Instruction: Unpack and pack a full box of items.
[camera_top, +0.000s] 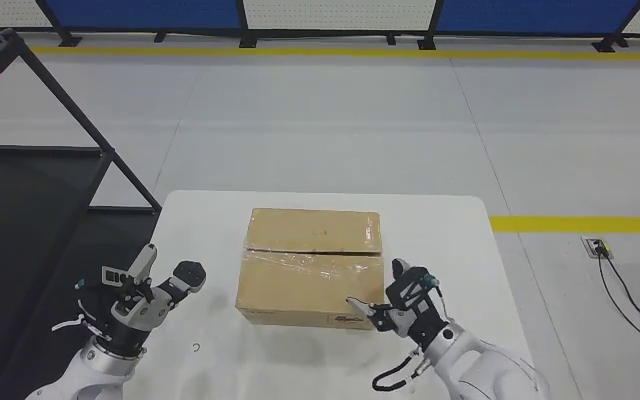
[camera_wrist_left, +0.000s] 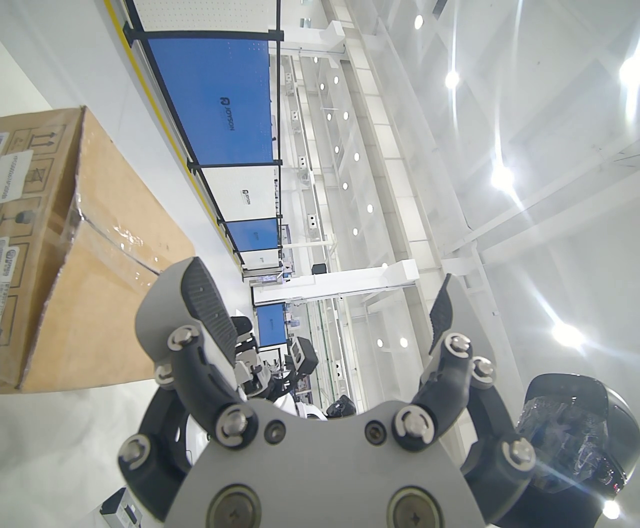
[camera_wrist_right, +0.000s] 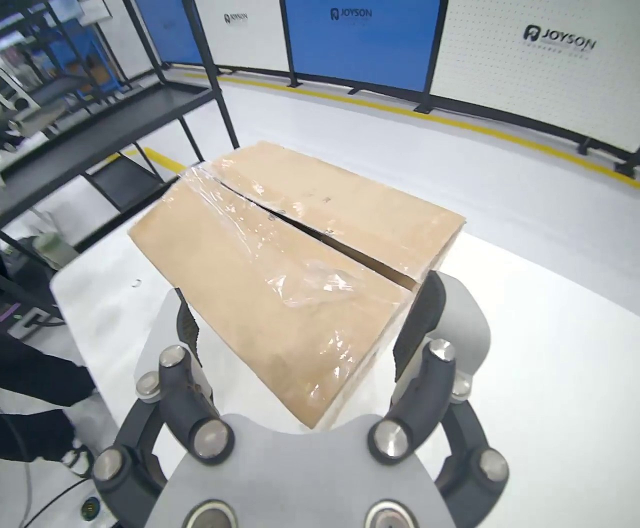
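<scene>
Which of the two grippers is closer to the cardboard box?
The right gripper: open, it straddles a corner of the box, while the left gripper hangs apart from it.

box: the brown cardboard box (camera_top: 312, 268) sits pretty much mid-table on the white table (camera_top: 210, 215), nearer the far edge
right gripper: the right gripper (camera_top: 380, 288) is at the box's near right corner, with the corner between its spread fingers
left gripper: the left gripper (camera_top: 168, 268) is off to the box's left, well apart, near the table's left edge
ring: a small metal ring (camera_top: 196, 348) lies on the table just in front of the left gripper
rack: a black metal shelf rack (camera_top: 60, 160) stands on the floor left of the table
</scene>
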